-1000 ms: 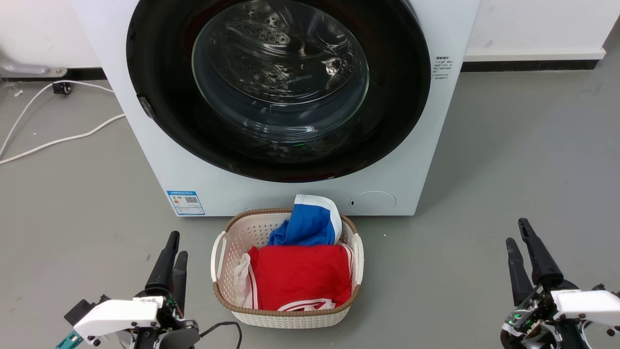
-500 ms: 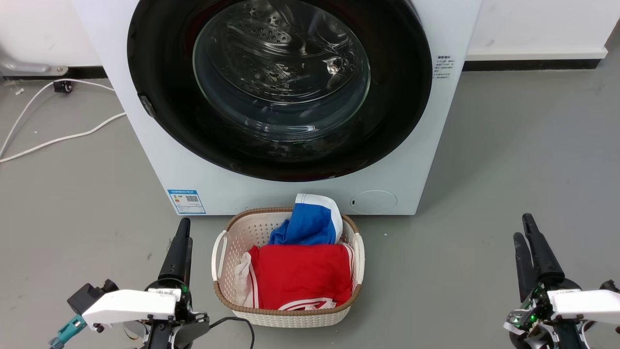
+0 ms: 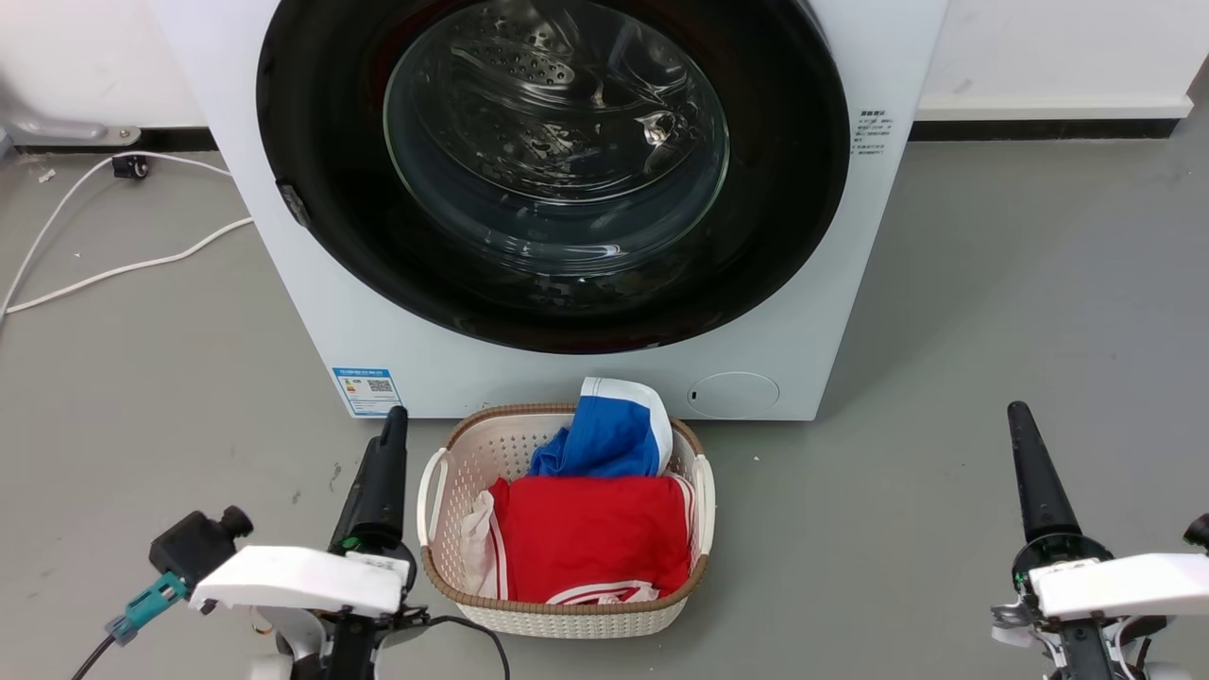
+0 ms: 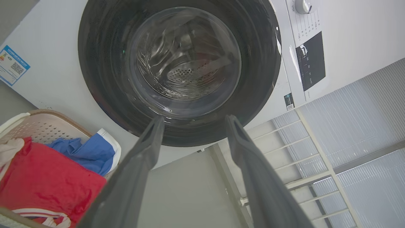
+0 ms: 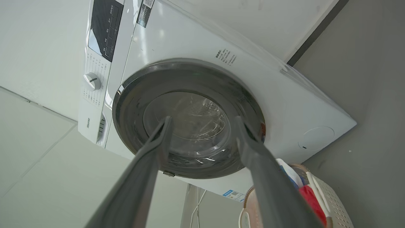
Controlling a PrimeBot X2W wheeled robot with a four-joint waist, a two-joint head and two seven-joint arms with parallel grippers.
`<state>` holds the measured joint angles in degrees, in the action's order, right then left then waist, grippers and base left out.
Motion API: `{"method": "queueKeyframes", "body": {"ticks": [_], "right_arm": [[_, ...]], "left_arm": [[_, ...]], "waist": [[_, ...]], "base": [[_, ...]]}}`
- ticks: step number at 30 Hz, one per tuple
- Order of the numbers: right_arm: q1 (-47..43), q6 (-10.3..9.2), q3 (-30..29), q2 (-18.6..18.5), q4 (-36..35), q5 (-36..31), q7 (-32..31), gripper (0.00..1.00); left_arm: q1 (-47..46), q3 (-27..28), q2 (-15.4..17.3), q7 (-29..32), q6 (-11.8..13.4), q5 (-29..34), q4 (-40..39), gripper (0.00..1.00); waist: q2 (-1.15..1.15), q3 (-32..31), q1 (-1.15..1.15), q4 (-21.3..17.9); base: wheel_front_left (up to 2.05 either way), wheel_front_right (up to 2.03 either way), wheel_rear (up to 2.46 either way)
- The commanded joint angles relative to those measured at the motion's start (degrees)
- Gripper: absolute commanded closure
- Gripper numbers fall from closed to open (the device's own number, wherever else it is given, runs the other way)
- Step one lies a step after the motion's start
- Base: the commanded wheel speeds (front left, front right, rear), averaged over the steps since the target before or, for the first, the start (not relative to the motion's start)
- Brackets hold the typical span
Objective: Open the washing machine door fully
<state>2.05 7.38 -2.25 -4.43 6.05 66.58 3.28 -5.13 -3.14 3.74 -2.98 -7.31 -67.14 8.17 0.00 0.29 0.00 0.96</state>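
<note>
The washing machine door (image 3: 555,165) sits shut on the white washer (image 3: 312,321). The laundry basket (image 3: 436,491) just below it could snag your reach. Your left end effector (image 3: 395,422) and right end effector (image 3: 1018,413) are both released, hanging low.

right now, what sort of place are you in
Probably a laundry or utility room, perhaps a test space: a white washing machine stands by the wall with its round black door shut, a basket of clothes sits on the grey floor before it, and a white cable trails nearby.
</note>
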Motion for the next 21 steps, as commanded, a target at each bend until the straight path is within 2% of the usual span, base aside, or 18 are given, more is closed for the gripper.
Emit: {"method": "queueKeyframes", "body": {"ticks": [1,13,21], "right_arm": [[0.30,0.07,0.29,-0.29,-1.26,-2.15,0.57,0.00],[-0.72,0.09,0.61,0.30,-4.20,-19.62,0.05,0.00],[-1.81,0.10,-1.07,0.86,-5.81,-28.06,-1.05,0.00]], "left_arm": [[-1.64,-0.65,0.70,-0.53,-0.12,2.45,-0.91,0.00],[-2.02,-2.20,1.39,-2.76,-0.02,19.30,1.21,0.00],[-2.39,-3.48,1.81,-4.10,0.16,27.84,2.33,0.00]], "waist": [[0.00,-0.02,0.00,0.04],[0.00,-0.20,0.00,0.35],[0.00,-0.42,0.00,0.49]], "base": [[0.00,0.00,0.00],[0.00,0.00,0.00],[0.00,0.00,0.00]]}}
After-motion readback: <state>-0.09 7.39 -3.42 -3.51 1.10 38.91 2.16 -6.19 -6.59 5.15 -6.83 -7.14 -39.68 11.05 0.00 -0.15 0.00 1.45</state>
